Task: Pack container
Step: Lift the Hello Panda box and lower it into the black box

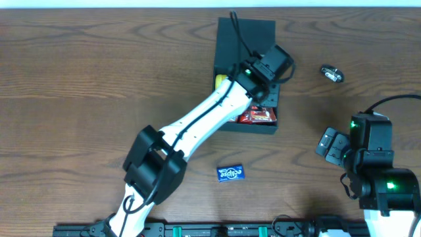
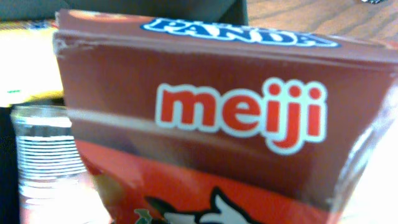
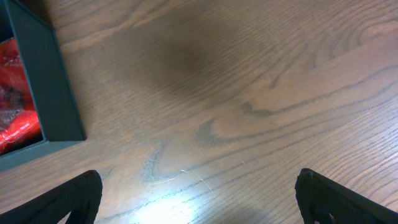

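The dark container (image 1: 245, 31) lies open at the table's far middle, lid flap back. A red snack packet (image 1: 256, 116) and something yellow (image 1: 220, 80) lie inside. My left gripper (image 1: 271, 67) is over the container's right side. In the left wrist view a red-brown Meiji Hello Panda box (image 2: 236, 118) fills the frame right at the jaws and hides the fingers, so it looks held. My right gripper (image 3: 199, 193) is open and empty above bare wood, right of the container's corner (image 3: 46, 93).
A blue Eclipse gum pack (image 1: 230, 173) lies in front of the container. A small dark and silver object (image 1: 332, 73) lies at the far right. A clear ribbed plastic thing (image 2: 43, 149) sits left of the Meiji box.
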`<action>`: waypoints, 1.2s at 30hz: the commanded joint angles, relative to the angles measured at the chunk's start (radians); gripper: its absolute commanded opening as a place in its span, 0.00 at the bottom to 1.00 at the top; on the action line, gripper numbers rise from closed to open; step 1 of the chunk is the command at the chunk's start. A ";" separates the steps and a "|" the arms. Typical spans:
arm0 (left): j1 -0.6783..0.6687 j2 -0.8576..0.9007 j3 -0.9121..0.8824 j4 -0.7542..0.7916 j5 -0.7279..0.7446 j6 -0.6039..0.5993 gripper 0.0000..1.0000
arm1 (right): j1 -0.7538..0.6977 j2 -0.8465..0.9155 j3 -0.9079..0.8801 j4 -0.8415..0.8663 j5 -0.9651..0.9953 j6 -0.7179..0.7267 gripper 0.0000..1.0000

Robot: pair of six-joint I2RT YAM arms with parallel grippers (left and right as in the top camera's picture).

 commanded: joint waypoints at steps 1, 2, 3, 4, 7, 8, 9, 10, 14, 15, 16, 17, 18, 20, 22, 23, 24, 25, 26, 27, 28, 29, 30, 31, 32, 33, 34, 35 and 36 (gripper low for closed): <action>0.002 0.042 0.025 -0.006 -0.044 -0.073 0.06 | -0.014 -0.006 -0.003 -0.001 -0.002 0.016 0.99; 0.002 0.050 0.025 -0.004 -0.043 -0.084 0.06 | -0.014 -0.006 -0.003 -0.001 -0.008 0.016 0.99; 0.002 0.063 0.025 0.001 -0.042 -0.089 0.06 | -0.014 -0.006 -0.003 0.000 -0.015 0.016 0.99; 0.002 0.072 0.025 0.005 -0.041 -0.089 0.06 | -0.014 -0.006 -0.003 -0.001 -0.019 0.016 0.99; 0.002 0.098 0.025 0.028 -0.045 -0.089 0.06 | -0.014 -0.006 -0.003 -0.001 -0.019 0.016 0.99; 0.002 0.107 0.025 0.035 -0.045 -0.089 0.06 | -0.014 -0.006 -0.003 0.000 -0.019 0.016 0.99; 0.002 0.114 0.025 0.042 -0.044 -0.089 0.06 | -0.014 -0.006 -0.003 -0.001 -0.019 0.016 0.99; 0.002 0.120 0.025 0.047 -0.043 -0.089 0.06 | -0.014 -0.006 -0.003 -0.001 -0.019 0.016 0.99; 0.002 0.138 0.025 0.066 -0.045 -0.089 0.09 | -0.014 -0.006 -0.003 0.000 -0.019 0.016 0.99; 0.002 0.140 0.025 0.071 -0.045 -0.089 0.09 | -0.014 -0.006 -0.003 0.000 -0.020 0.016 0.99; 0.002 0.142 0.025 0.077 -0.045 -0.089 0.10 | -0.014 -0.006 -0.003 0.000 -0.022 0.016 0.99; 0.002 0.143 0.025 0.079 -0.045 -0.089 0.13 | -0.014 -0.006 -0.003 0.000 -0.022 0.016 0.99; 0.002 0.143 0.025 0.079 -0.044 -0.089 0.20 | -0.014 -0.006 -0.003 0.000 -0.022 0.016 0.99; 0.002 0.143 0.025 0.076 -0.044 -0.089 0.29 | -0.014 -0.006 -0.003 0.000 -0.022 0.016 0.99; 0.002 0.143 0.025 0.071 -0.044 -0.084 0.31 | -0.014 -0.006 -0.003 0.000 -0.022 0.016 0.99; 0.002 0.143 0.025 0.069 -0.045 -0.079 0.31 | -0.014 -0.006 -0.003 0.000 -0.022 0.016 0.99; 0.002 0.143 0.025 0.067 -0.045 -0.077 0.37 | -0.014 -0.006 -0.003 0.000 -0.022 0.016 0.99; 0.002 0.143 0.025 0.064 -0.045 -0.077 0.45 | -0.014 -0.006 -0.003 0.000 -0.022 0.016 0.99; 0.002 0.143 0.025 0.060 -0.045 -0.077 0.47 | -0.014 -0.006 -0.003 0.000 -0.022 0.016 0.99; 0.002 0.143 0.025 0.056 -0.048 -0.077 0.49 | -0.014 -0.006 -0.003 0.000 -0.022 0.016 0.99; 0.002 0.143 0.025 0.051 -0.054 -0.077 0.51 | -0.014 -0.006 -0.003 0.000 -0.022 0.016 0.99; 0.002 0.143 0.025 0.045 -0.066 -0.077 0.53 | -0.014 -0.006 -0.003 0.000 -0.022 0.016 0.99; 0.002 0.143 0.025 0.042 -0.071 -0.077 0.58 | -0.014 -0.006 -0.003 0.000 -0.022 0.016 0.99; 0.002 0.143 0.025 0.040 -0.071 -0.076 0.68 | -0.014 -0.006 -0.003 0.000 -0.022 0.016 0.99; 0.002 0.143 0.025 0.039 -0.070 -0.072 0.76 | -0.014 -0.006 -0.003 0.000 -0.022 0.016 0.99; 0.002 0.143 0.025 0.038 -0.070 -0.069 0.93 | -0.014 -0.006 -0.003 0.000 -0.022 0.016 0.99; 0.002 0.143 0.025 0.038 -0.069 -0.070 0.96 | -0.014 -0.006 -0.003 0.000 -0.022 0.016 0.99; 0.002 0.143 0.025 0.038 -0.063 -0.070 0.96 | -0.014 -0.006 -0.003 0.000 -0.022 0.016 0.99; 0.002 0.142 0.026 0.038 -0.063 -0.070 0.96 | -0.014 -0.006 -0.003 0.001 -0.022 0.016 0.99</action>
